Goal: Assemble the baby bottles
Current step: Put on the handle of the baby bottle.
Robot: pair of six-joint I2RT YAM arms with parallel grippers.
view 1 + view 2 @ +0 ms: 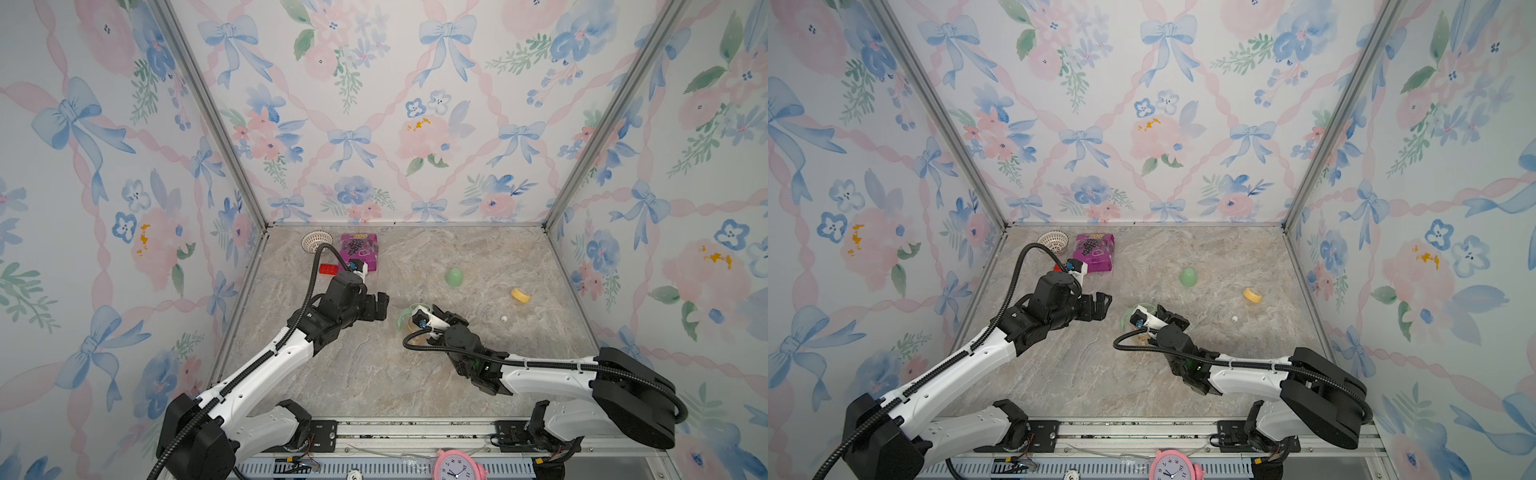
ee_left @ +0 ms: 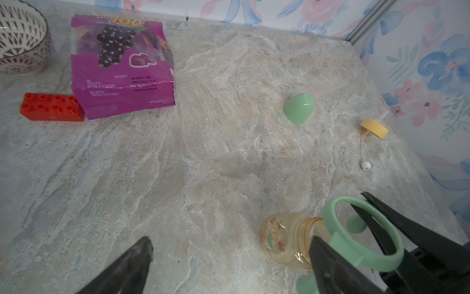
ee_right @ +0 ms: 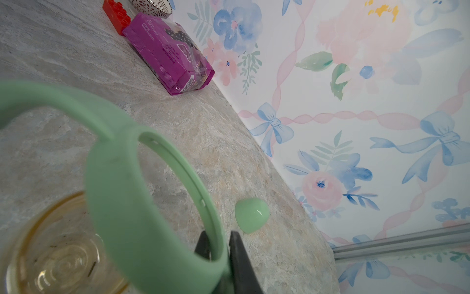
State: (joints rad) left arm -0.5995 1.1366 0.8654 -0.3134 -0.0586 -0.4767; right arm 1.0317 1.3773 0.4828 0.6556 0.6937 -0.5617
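The marble-look counter [image 1: 374,374] fills the booth, and both arms reach in from its near edge. The left gripper [image 1: 376,308] hangs with its fingers spread wide and empty, aimed at the counter's middle. The right gripper [image 3: 220,248] has its fingers pinched shut on the rim of the mint collar [image 2: 342,245].

A purple packet [image 1: 359,251] and a white bowl [image 1: 316,242] sit in the far left corner.

The amber bottle [image 2: 282,236] is near the counter's middle. It stands upright, base on the counter and mouth up. The left arm, I judge, would close across its body. The collar tilts against the neck. Whether it sits around the neck I cannot tell, since a left finger covers the joint.

The dome cap [image 1: 454,277] lies beyond the bottle, toward the far edge, and a red brick [image 2: 52,107] lies by the packet. The yellow ring [image 1: 520,295] lies toward the right edge, trailing a thin clear tube [image 2: 362,145] to a white bead [image 2: 365,166]. Any nipple on it is too faint to make out.
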